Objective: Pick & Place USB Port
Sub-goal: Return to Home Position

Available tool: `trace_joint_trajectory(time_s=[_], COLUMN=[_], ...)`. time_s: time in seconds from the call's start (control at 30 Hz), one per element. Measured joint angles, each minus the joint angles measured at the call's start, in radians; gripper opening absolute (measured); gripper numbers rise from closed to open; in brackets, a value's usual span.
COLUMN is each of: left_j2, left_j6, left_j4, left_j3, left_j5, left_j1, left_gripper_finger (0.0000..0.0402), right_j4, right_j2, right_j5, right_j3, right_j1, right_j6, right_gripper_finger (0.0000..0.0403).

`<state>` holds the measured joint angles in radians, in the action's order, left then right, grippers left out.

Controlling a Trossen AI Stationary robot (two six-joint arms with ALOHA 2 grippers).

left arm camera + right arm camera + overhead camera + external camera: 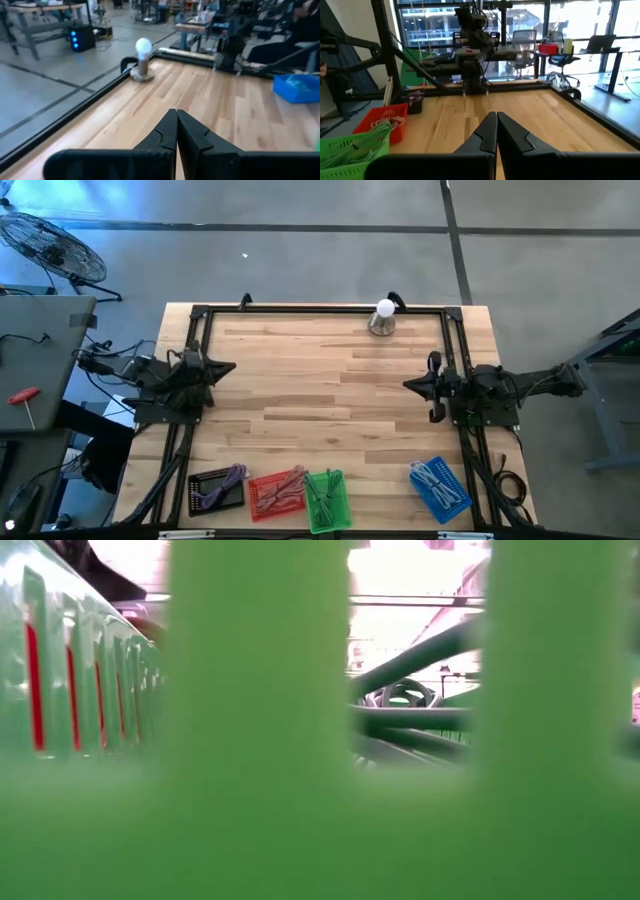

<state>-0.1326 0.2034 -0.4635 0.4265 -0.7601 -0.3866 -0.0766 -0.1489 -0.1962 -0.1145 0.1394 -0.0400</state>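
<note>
On the table's (330, 395) near edge, the black bin (205, 498) at 7 o'clock holds a purple charger (232, 478). The red bin (262, 502) and green bin (338, 512) at 6 and the blue bin (452, 502) at 5 hold chargers of matching colours. The left gripper (230, 367) moves in the air at 9 and the right gripper (408, 384) at 3, each with its fingers pressed together. A bulb (383, 318) stands near 1.

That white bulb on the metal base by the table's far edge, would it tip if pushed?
The bulb sits on a narrow stem over a wider round base, so a high push would probably tip it, while a low one would likely slide it along the smooth table. Once toppled, it might roll. It may be fragile glass.
</note>
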Motion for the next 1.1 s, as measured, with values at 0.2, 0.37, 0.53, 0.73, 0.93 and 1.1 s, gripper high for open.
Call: trace_joint_trajectory(time_s=[0.2,0.37,0.53,0.73,0.93,1.1], left_j2=[0.0,0.0,0.001,0.001,0.02,0.034], left_j6=[0.002,-0.015,0.014,0.012,0.03,0.032], left_j4=[0.091,0.132,0.147,0.234,0.25,0.238], left_j3=[-0.096,-0.162,-0.219,-0.297,-0.325,-0.327], left_j5=[-0.059,-0.059,-0.062,-0.04,-0.027,0.001], left_j1=[0.0,0.0,0.0,0.0,0.0,0.0], left_gripper_finger=[0.0,0.0,0.0,0.0,0.0,0.0], right_j4=[-0.018,-0.018,-0.014,-0.003,-0.063,-0.103], right_j2=[0.0,0.0,0.0,0.0,-0.005,-0.007], right_j5=[0.066,0.085,0.074,0.074,0.059,0.076], right_j3=[0.033,0.033,0.033,0.034,0.105,0.105], right_j1=[-0.047,-0.056,-0.056,-0.056,-0.056,-0.056], right_j6=[-0.059,-0.055,-0.038,-0.034,-0.037,-0.002], right_gripper_finger=[0.0,0.0,0.0,0.0,0.0,0.0])
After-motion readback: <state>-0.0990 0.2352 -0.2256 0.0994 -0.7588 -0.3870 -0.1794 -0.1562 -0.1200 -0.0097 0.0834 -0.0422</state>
